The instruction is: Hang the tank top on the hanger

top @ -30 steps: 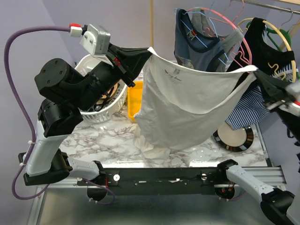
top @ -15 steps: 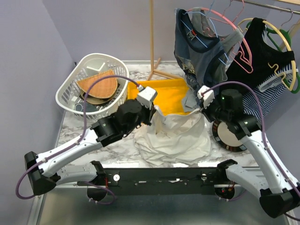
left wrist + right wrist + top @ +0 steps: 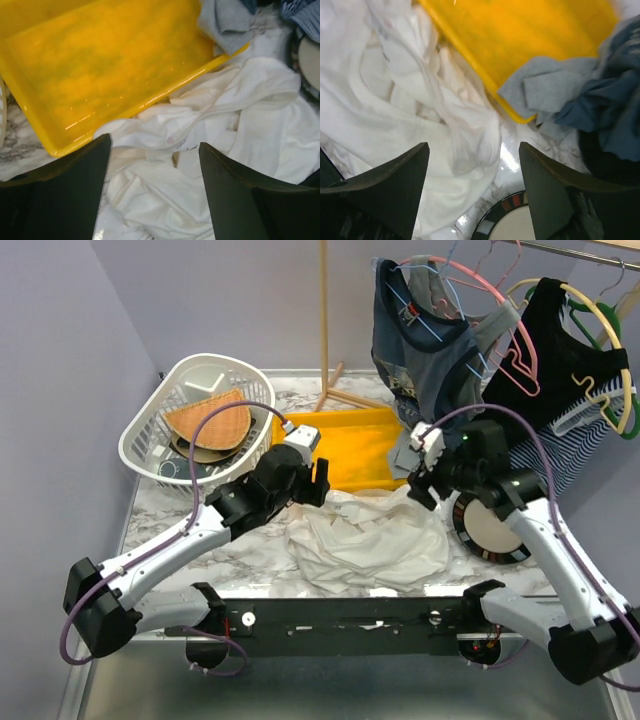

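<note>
Worktop [image 3: 200,560]: marble-patterned, white with grey veins, boxed in by lilac walls [image 3: 60,360] at left and rear.

Tank top [image 3: 365,540]: lies crumpled in an off-white heap at lower centre of the top view, on the worktop, just below the near edge of the yellow tray [image 3: 350,445] and touching it. Fills the lower right of the left wrist view [image 3: 225,150] and the left of the right wrist view [image 3: 395,115].

Left gripper [image 3: 318,480]: hovers over the heap's upper left edge, jaws spread wide with nothing between them [image 3: 155,190]. Right gripper [image 3: 418,485]: hangs over the heap's upper right edge, jaws likewise wide and empty [image 3: 475,190].

At upper left, a white laundry basket [image 3: 150,440] with brown woven pieces inside. At upper centre, a wooden pole [image 3: 323,320] rising from the worktop behind the tray. At upper right, a blue-grey shirt [image 3: 420,340] and a black top [image 3: 560,340] on hangers, with striped cloth [image 3: 575,455] below. Slim pink wire hanger: in sight among those, by the blue-grey shirt. Grey cloth [image 3: 405,455] drapes over the tray's right corner. To the right of the heap, a round dark-rimmed plate [image 3: 490,530].
</note>
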Available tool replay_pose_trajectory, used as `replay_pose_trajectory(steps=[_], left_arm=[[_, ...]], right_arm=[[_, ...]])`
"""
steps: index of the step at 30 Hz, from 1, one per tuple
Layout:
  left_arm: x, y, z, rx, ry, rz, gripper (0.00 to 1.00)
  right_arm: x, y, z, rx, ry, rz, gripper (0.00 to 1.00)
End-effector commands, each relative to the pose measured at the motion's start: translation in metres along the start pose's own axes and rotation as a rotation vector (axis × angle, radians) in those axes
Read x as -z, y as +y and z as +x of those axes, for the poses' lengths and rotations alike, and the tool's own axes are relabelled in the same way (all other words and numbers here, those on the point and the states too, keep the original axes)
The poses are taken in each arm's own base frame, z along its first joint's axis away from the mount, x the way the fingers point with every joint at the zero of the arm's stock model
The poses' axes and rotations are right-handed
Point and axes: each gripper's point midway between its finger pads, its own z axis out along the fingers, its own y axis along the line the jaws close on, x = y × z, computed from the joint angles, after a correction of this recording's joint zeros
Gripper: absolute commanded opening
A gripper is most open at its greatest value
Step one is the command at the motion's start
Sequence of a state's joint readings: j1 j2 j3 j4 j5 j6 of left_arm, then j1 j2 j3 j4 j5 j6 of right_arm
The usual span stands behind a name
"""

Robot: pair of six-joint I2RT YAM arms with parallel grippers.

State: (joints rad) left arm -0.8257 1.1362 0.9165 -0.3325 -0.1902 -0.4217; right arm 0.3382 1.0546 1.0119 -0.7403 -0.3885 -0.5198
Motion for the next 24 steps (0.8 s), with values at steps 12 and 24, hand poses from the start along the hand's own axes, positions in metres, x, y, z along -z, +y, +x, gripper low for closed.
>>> replay_pose_trajectory(steps=[12, 24], left_arm=[[0.04, 0.026, -0.015, -0.325, -0.121, -0.01, 0.94], [0.052, 0.046, -0.011, -0.337, -0.15, -0.089, 0.96]], right_arm=[[0.229, -0.1, -0.174, 0.048, -0.537, 0.507, 0.93], [0.279, -0.212, -0.191, -0.167, -0.656, 0.665, 0.59]])
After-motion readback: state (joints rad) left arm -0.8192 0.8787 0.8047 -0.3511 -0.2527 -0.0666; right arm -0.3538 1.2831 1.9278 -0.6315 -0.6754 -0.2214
